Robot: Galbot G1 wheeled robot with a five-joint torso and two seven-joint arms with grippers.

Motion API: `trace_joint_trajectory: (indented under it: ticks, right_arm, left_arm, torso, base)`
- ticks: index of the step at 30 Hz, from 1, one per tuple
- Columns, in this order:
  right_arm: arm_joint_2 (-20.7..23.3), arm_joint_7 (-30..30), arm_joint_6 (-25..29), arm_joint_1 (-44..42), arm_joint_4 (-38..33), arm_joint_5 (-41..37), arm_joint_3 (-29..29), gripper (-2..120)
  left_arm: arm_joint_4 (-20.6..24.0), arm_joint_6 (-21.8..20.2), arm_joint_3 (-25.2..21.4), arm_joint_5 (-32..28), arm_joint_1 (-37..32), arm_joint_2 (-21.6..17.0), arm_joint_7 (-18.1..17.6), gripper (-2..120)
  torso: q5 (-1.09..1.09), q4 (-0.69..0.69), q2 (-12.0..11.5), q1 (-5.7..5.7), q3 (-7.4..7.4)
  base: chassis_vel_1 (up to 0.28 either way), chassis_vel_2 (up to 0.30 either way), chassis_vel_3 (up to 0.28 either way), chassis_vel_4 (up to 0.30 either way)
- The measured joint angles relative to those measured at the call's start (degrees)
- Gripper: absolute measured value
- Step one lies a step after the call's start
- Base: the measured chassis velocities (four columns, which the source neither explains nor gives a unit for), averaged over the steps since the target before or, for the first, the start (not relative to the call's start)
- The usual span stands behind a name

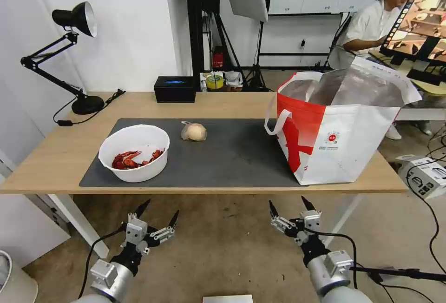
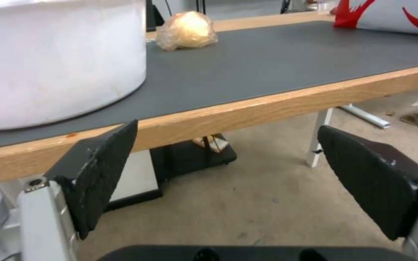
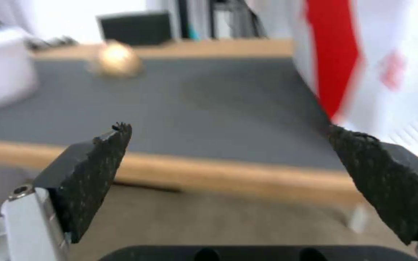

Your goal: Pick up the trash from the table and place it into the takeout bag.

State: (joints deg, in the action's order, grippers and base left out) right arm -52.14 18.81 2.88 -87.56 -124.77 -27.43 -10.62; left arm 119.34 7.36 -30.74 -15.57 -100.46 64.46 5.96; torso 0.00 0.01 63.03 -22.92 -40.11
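Two end effectors, left end effector point(image 1: 159, 214) and right end effector point(image 1: 288, 206), gape below table point(image 1: 55, 154)

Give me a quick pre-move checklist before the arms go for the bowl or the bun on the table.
1. Left gripper open, empty, below the table's near edge: ok.
2. Right gripper open, empty, also below the edge: ok.
3. White round bowl of red crayfish shells upright on the dark grey mat: ok.
4. Beige bun in clear wrap apart from the bowl: ok.
5. White and red takeout bag standing, mouth open: ok.
6. Room left inside bag: cannot tell.
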Motion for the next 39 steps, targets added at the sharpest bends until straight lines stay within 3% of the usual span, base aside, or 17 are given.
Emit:
trace_joint_trajectory:
  ticks: [6,10,18,22,28,39]
  right_arm:
    - [3.56,-5.9,-0.04,7.77,-0.34,-6.96,1.61,100]
    - [5.75,-8.78,-1.78,18.18,2.12,-12.36,6.19,100]
    - [4.49,-8.02,-5.73,35.47,11.08,-16.78,16.61,100]
    - [1.88,-7.36,-6.62,42.19,16.74,-19.04,21.59,100]
    - [-6.04,-7.12,-7.99,55.27,30.08,-20.51,29.34,100]
    - [-18.19,-8.47,-11.64,67.58,48.75,-23.81,34.29,100]
  left_arm:
    - [0.5,0.04,-0.4,0.28,-0.7,0.25,0.03,100]
    - [0.67,0.12,-1.2,0.37,-1.43,0.2,0.05,100]
    - [0.82,0.14,-1.83,0.37,-1.91,0.41,0.05,100]
    - [0.67,0.15,-2.29,0.37,-2.37,0.67,0.07,100]
    - [0.38,0.54,-2.79,0.75,-3.11,1.34,0.14,100]
    - [-0.2,1.01,-3.24,1.22,-3.53,1.54,0.14,100]
  torso:
    - [0.0,0.0,0.0,0.0,0.0]
    - [0.0,-0.01,0.0,0.0,0.0]
    - [-0.01,0.0,0.0,-0.01,-0.01]
    - [0.01,0.0,-0.01,-0.01,-0.01]
    - [0.0,0.0,-0.01,-0.01,-0.01]
    - [-0.02,0.0,-0.01,-0.01,0.0]
  base:
    - [0.0,0.0,0.0,0.0]
    - [0.0,0.0,0.0,0.0]
    - [0.0,0.0,0.0,0.0]
    - [0.0,0.0,0.0,0.0]
    - [0.0,0.0,0.0,0.0]
    - [0.0,0.0,0.0,0.0]
